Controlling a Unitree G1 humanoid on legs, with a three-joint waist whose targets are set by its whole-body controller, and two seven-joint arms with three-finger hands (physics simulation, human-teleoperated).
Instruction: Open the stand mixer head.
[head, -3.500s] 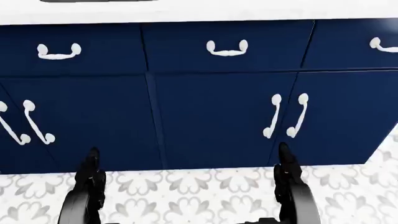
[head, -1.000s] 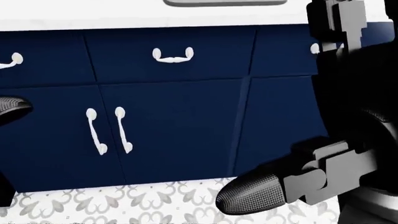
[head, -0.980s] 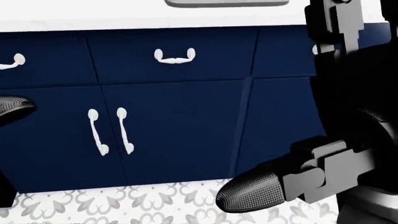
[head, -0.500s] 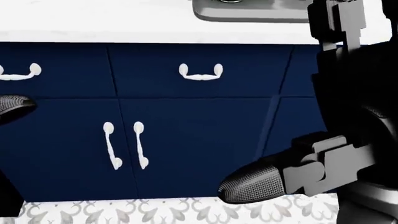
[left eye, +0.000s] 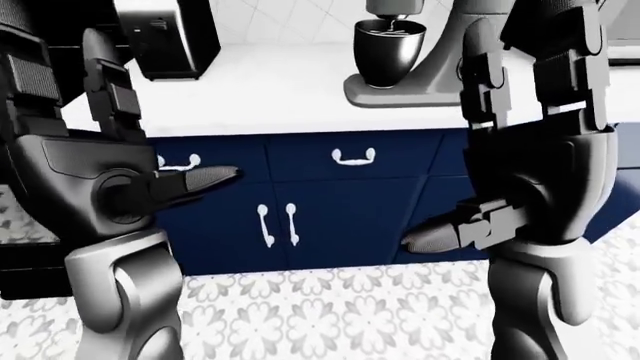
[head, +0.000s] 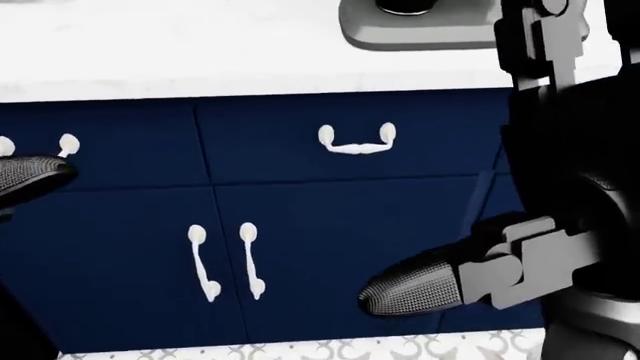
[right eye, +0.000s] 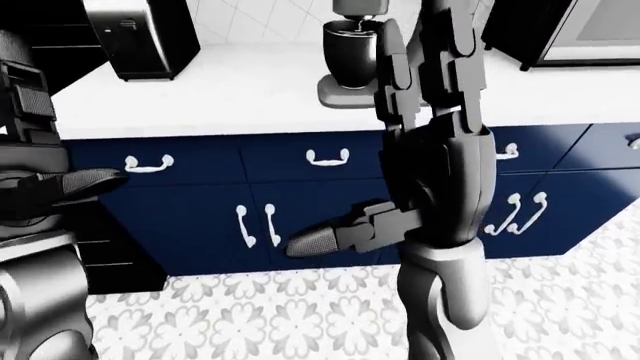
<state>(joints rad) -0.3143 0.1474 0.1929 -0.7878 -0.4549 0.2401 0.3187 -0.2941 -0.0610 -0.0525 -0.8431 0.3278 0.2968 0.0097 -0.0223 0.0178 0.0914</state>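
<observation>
right hand (left eye: 535, 142): raised close to the cameras, fills the right side of the left-eye view. Fingers (left eye: 485, 71) point up and stand straight; thumb (left eye: 435, 234) juts out to the left, low. Spread wide, grips nothing.
left hand (left eye: 95, 157): raised at the left of the left-eye view, also close. Fingers (left eye: 110, 90) upright, thumb (left eye: 195, 180) points right. Wide, empty.
hands vs. mixer: both well short of it. In the eye views the right hand overlaps the mixer's column only by line of sight; no contact visible.
floor (left eye: 330, 315): grey-white flower-pattern tiles, bottom of both eye views.
cabinets (right eye: 300, 202): navy fronts below the counter, drawer row over door row.
handles: white. Drawer pull (head: 356, 140) centre of head view; pair of vertical door pulls (head: 225, 262) below and left of it.
counter (left eye: 260, 94): white top running across all views above the drawers.
stand mixer (right eye: 352, 52): on the counter, top centre of the eye views, just right of centre. Grey base plate (head: 415, 30) near the counter edge, dark glossy bowl (left eye: 390, 49) seated on it.
mixer head: cropped at the top edge in every view; only a grey underside above the bowl shows. Raised or lowered: cannot tell.
black appliance (right eye: 140, 37): on the counter at top left, well apart from the mixer.
microwave-like box (right eye: 570, 26): top right of the right-eye view, dark frame, grey door.
wall (left eye: 290, 15): white tile behind the counter.
</observation>
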